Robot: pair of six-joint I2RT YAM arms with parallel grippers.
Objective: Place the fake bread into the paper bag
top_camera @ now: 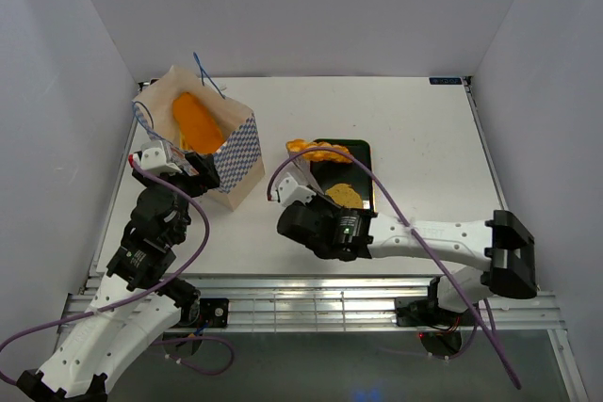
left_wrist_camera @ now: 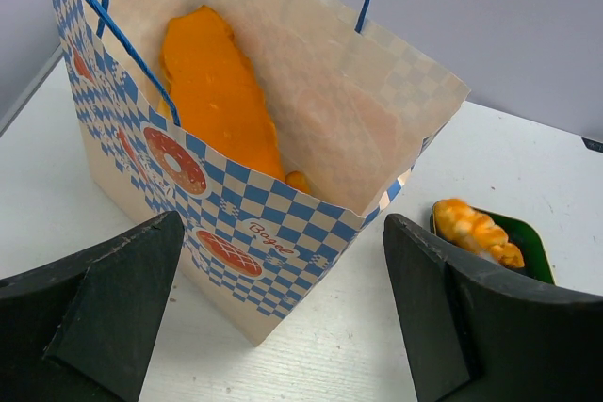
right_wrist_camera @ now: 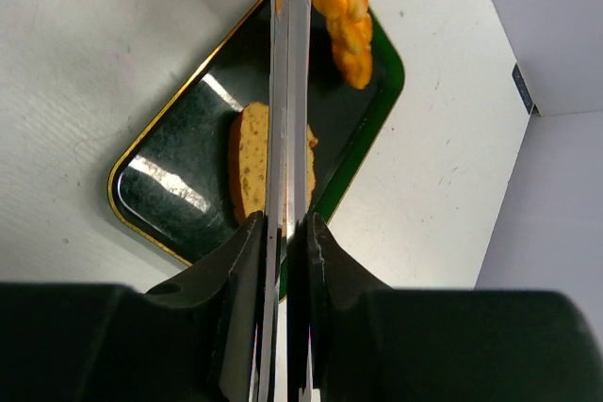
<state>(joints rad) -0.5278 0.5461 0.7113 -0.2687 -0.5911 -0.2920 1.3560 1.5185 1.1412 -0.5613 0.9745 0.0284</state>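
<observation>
Squeezing the tongs, my right gripper has both fingers clamped on the two metal blades, which lie flat against each other along all of their visible length. The blades reach out over the black tray and cross above the round slice that sits near the tray's middle. The braided twist is held up over the tray's far end, in the tips of the blades. In the top view it overhangs the rim on the side facing the bag. The blade tips run out of the wrist view.

My left gripper is spread wide, its fingers apart and touching nothing, hovering just in front of the bag's near edge. The bag stands upright at the far left of the surface, close to the left wall, with its mouth open. A long loaf leans inside against its back panel.

A narrow strip of surface separates the bag from the tray. The widest open stretch lies right of the tray, out to the right wall.
</observation>
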